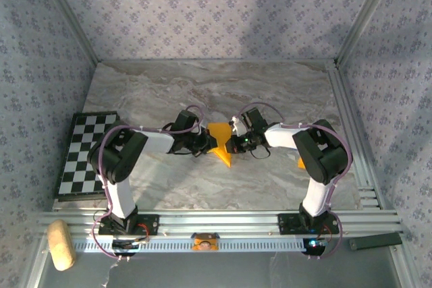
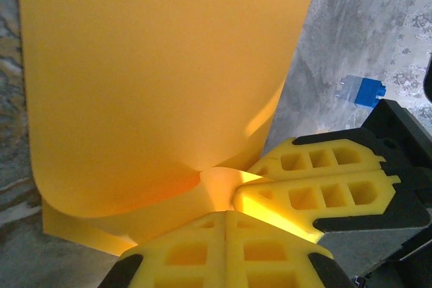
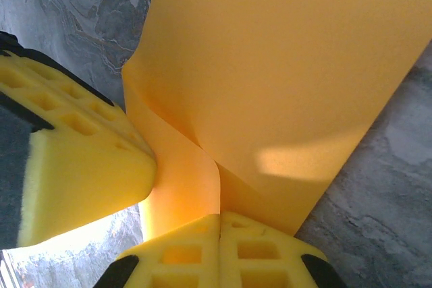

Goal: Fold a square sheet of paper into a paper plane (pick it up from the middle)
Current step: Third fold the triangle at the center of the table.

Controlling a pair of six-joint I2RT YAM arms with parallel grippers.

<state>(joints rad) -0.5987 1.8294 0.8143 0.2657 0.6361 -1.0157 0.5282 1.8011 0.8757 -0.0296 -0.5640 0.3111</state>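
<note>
The square sheet of paper [image 1: 220, 145] is orange-yellow and stands bent in a fold at the table's middle, between my two grippers. My left gripper [image 1: 206, 141] comes in from the left, and its yellow pads [image 2: 196, 247] are pressed together with the sheet [image 2: 155, 65] pinched at their tips. From the right, my right gripper [image 1: 234, 144] is shut on a crease of the sheet [image 3: 283, 65], which runs into the seam of its pads [image 3: 256, 251]. The two pairs of fingertips nearly touch. The paper plane is out of view.
A black-and-white chequered board [image 1: 84, 153] lies at the left edge. A tiny orange bit [image 1: 301, 162] sits by the right arm. A blue block [image 2: 364, 91] lies on the marble. Patterned walls enclose the table; a tan roll [image 1: 61, 244] rests near the front rail.
</note>
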